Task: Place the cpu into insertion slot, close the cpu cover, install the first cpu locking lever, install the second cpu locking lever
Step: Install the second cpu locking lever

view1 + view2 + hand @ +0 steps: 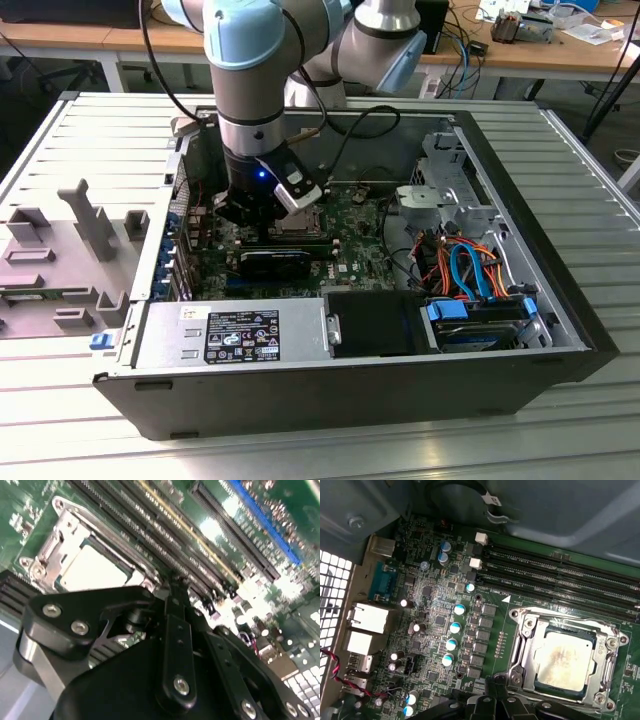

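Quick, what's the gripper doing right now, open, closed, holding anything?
Gripper: shut, holding nothing, beside the cpu, which sits in the insertion slot.

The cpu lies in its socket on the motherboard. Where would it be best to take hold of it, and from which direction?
Take the cpu by two opposite edges, coming straight down from above: it lies flat, with only its metal top exposed. The cpu cover appears to frame its edges closely, so a side approach would probably be blocked.
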Available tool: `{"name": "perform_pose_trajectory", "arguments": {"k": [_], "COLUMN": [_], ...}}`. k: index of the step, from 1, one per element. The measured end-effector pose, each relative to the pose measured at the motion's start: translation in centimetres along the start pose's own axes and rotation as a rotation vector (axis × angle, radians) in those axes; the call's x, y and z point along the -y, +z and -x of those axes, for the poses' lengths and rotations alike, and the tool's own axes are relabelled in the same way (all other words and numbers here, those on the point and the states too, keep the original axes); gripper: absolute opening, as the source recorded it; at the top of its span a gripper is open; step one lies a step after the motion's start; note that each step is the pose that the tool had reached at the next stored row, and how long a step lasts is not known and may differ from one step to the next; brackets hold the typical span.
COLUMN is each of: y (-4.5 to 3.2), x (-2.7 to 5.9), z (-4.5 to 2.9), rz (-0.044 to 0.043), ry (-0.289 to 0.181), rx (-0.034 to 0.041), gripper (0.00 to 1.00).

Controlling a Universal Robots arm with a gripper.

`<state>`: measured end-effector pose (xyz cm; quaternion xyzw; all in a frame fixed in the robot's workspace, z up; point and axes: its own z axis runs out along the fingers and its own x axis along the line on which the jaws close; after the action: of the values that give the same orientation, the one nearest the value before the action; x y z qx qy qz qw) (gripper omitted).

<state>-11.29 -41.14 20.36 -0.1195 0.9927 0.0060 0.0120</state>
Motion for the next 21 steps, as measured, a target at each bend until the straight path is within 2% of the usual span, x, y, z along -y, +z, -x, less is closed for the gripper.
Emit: {"name": "perform_pose_trajectory", "arguments": {"k": [9,21], "y": [0.06,0.07], "x": [0.22,0.28], "z": [-0.06,0.46], "rz": [-0.0139,-0.0142], "ry": [-0.001,-0.003], "rx": [-0.0035,-0.0036], "gripper": [0.11,0.11]}}
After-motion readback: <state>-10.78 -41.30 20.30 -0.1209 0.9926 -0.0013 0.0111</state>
